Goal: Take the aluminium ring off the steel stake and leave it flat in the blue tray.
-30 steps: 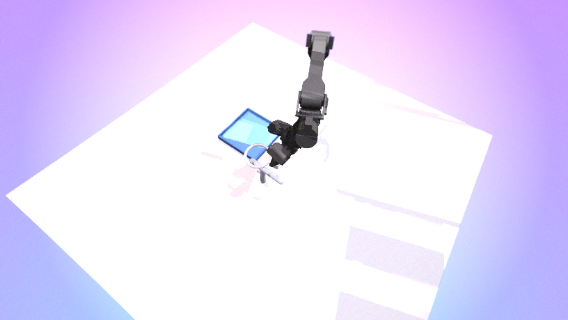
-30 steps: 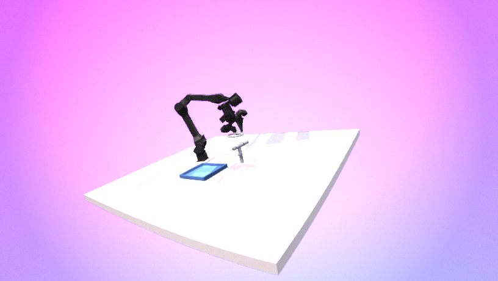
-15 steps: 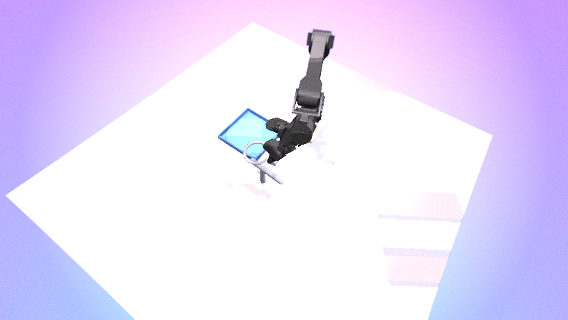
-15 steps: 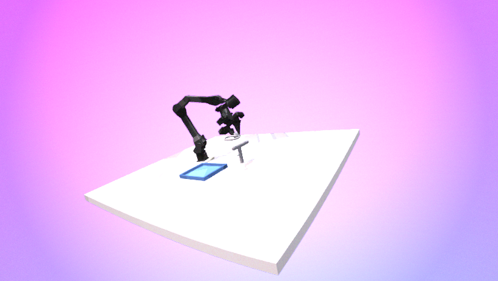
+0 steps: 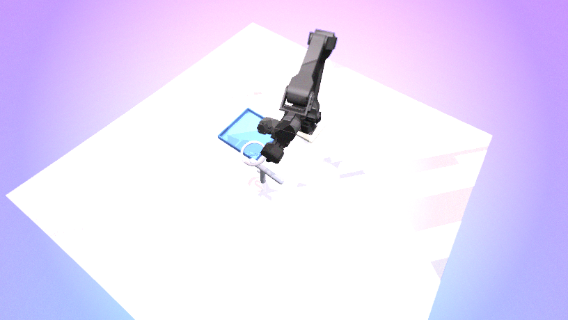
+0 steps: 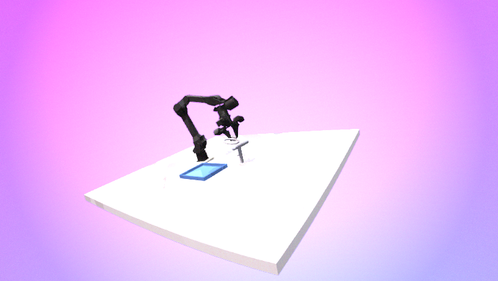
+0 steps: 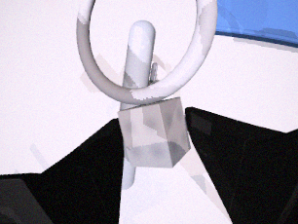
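The pale aluminium ring [image 5: 242, 154] [image 6: 231, 143] [image 7: 138, 95] is off the stake and hangs in the air, roughly level. My gripper [image 6: 233, 137] [image 7: 153, 128] is shut on its welded tab [image 7: 156, 138], a faceted grey block between the black fingertips. In the top view the fingertips are hidden. The steel stake [image 5: 262, 176] [image 6: 240, 155] stands upright, its cross-bar [image 5: 271, 174] [image 6: 241, 145] [image 7: 140, 46] seen beneath the ring and tab in the wrist view. The blue tray [image 5: 232, 122] [image 6: 191, 178] [image 7: 263, 19] holds nothing that I can see; the arm hides part of it in the top view.
The arm's base [image 5: 308, 126] [image 6: 202, 155] stands behind the tray and the stake. The cross-bar lies close to the ring and the fingers. The white table top [image 5: 179, 190] [image 6: 244, 209] carries faint shadows, and its edges are far from the ring.
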Controlling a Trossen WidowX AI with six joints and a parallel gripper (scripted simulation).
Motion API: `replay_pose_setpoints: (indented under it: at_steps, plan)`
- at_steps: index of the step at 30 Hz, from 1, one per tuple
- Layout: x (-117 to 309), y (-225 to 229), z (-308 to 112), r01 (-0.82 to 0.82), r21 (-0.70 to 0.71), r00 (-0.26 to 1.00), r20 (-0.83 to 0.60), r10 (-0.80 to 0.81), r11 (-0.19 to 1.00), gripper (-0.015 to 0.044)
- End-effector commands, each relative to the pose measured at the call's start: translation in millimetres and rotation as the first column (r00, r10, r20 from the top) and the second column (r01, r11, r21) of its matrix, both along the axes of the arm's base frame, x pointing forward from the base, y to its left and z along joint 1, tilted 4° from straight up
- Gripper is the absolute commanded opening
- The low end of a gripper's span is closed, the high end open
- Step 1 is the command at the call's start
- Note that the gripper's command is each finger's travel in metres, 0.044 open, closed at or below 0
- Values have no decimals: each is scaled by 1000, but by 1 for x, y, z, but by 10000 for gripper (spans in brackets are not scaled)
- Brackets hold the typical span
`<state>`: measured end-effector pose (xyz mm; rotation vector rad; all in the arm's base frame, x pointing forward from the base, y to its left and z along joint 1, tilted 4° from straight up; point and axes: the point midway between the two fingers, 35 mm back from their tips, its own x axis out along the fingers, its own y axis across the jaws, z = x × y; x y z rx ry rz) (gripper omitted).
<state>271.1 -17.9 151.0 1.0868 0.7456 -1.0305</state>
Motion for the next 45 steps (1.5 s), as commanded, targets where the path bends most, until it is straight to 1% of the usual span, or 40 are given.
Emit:
replay_pose_setpoints:
  at_steps: [1, 12, 23, 33, 45]
  plan:
    - [0, -4, -1, -58, 8, 997, -47, 58, 998, 0]
    - [-9, -14, -7, -242, 67, 954, -164, 250, 968, 0]
    - [-17, -23, -10, -413, 158, 872, -216, 440, 897, 0]
    - [-25, -30, -10, -554, 240, 775, -201, 599, 797, 0]
    - [-32, -37, -6, -702, 304, 643, -118, 757, 644, 0]
